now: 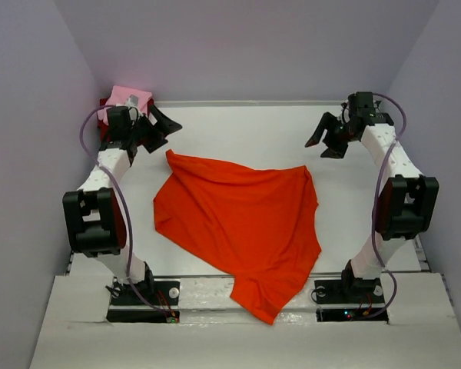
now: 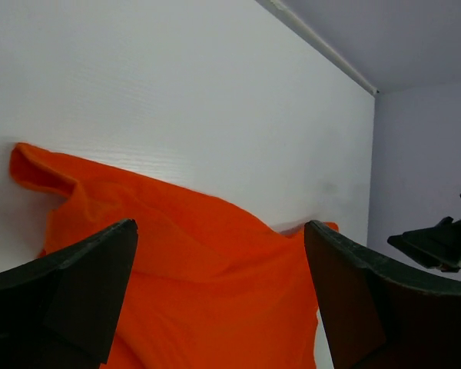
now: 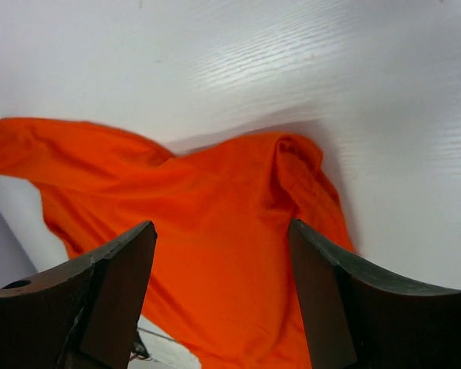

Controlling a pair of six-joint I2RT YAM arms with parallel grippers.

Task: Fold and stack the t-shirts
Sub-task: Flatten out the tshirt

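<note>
Lying spread and unfolded across the middle of the white table (image 1: 246,131), the orange-red t-shirt (image 1: 242,223) sends one tip over the near edge (between the two arm bases). The left gripper (image 1: 160,131) hangs by the far left corner, jaws spread wide and holding nothing. The right gripper (image 1: 323,144), near the far right corner, is likewise spread and empty. The folded light pink t-shirt (image 1: 127,96) sits in the far left corner, touching the dark red t-shirt (image 1: 104,115).
</note>
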